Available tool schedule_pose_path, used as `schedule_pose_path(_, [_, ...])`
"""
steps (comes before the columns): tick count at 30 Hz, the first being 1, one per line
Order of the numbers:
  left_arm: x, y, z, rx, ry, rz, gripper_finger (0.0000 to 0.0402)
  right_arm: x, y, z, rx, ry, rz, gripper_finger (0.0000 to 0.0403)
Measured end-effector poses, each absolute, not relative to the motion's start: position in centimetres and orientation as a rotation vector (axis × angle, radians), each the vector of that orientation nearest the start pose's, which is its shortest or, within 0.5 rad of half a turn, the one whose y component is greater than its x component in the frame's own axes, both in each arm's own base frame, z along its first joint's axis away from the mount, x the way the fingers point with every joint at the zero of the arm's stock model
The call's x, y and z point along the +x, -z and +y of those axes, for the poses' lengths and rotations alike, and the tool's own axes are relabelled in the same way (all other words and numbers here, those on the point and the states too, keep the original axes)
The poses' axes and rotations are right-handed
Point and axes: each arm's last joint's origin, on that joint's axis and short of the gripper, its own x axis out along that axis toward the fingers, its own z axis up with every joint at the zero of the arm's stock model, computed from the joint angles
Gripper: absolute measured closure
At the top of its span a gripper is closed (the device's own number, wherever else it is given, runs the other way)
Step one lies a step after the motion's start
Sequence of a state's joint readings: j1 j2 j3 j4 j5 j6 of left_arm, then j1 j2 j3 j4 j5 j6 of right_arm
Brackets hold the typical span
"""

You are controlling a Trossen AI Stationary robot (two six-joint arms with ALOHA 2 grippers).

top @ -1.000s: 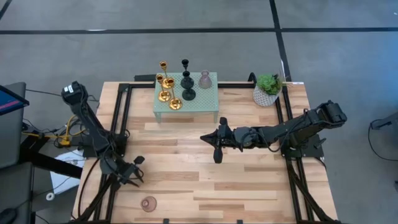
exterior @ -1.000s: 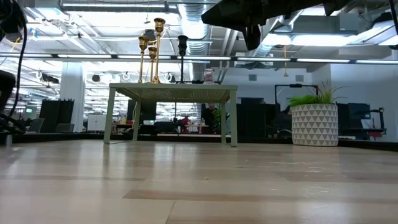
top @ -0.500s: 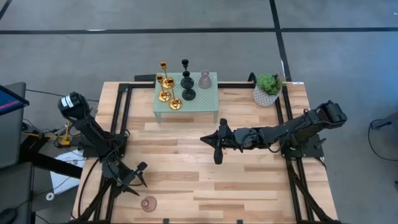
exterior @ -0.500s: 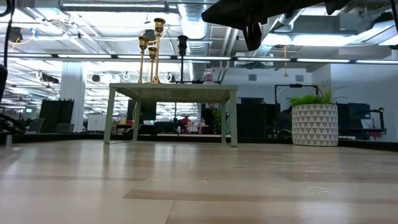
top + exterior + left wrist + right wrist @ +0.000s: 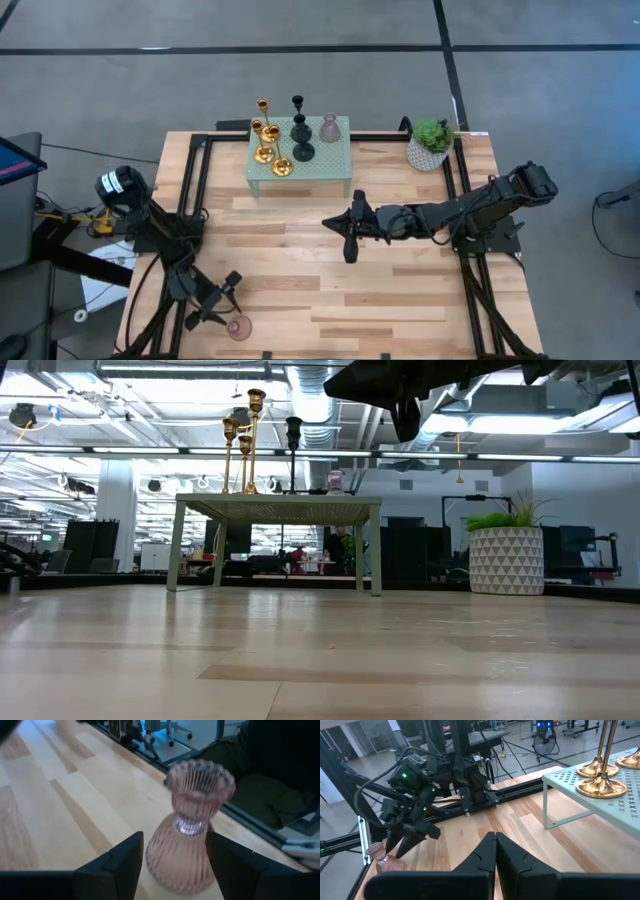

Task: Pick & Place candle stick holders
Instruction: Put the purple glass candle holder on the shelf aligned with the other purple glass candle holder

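The jaws of the left gripper (image 5: 228, 312) stand spread apart at the near left corner of the pale wooden bench (image 5: 400, 290), one dark finger on each side of a ribbed, translucent pinkish glass candle holder (image 5: 190, 827) with a flared, scalloped rim; the fingers flank its bulbous base, but whether they touch the glass cannot be told. From above, that glass holder sits upright close to the bench's front edge, just beside the gripper. Farther in, over the middle of the bench, the jaws of the right gripper (image 5: 496, 851) are pressed together on nothing, the right arm stretched out level above the boards. Beyond it, at the far edge, a small pale-green perforated stand (image 5: 335, 165) carries the other holders: tall shiny gold candlesticks (image 5: 266, 135) grouped on its left part, slim matte black ones (image 5: 300, 130) in the middle, and another pinkish-grey glass holder (image 5: 329, 128) toward its right. A small green plant in a patterned white pot (image 5: 431, 145) stands at the far right corner.
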State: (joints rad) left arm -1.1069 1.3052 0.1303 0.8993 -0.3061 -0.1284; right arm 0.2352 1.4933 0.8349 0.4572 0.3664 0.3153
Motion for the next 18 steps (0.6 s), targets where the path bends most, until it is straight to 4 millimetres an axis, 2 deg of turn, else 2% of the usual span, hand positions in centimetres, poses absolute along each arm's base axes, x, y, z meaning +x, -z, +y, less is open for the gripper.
schedule_pose_path(7, [9.84,-14.02,-17.66,0.031,0.776,0.231,0.0197,31.64,-24.52,6.52,0.254,0.158,0.172,0.0403])
schedule_pose_path(18, [9.97,-14.06,-17.62,-0.003,0.761,0.242,0.0207,31.62,-24.46,6.55,0.252,0.158,0.177,0.0403])
